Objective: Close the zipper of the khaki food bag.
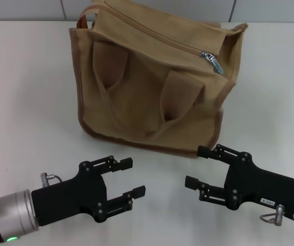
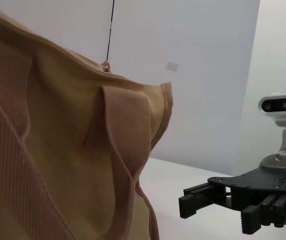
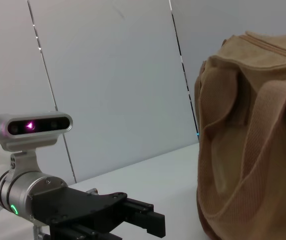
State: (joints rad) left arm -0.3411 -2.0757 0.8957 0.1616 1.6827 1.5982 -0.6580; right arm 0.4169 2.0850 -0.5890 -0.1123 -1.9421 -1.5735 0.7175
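khaki food bag (image 1: 152, 87) stands upright at table (image 1: 23, 92) far edge; zipper (image 1: 182, 46) pull at right end. left gripper (image 1: 130, 177) and right gripper (image 1: 197, 166) at near edge, fingers apart, empty.

The left black two-fingered gripper (image 1: 133, 177) sits low at the near left on a silver wrist with a green light, its fingers spread apart and pointing inward to the right. The right black two-fingered gripper (image 1: 198, 166) mirrors it at the near right, fingers parted and aimed left, facing its partner
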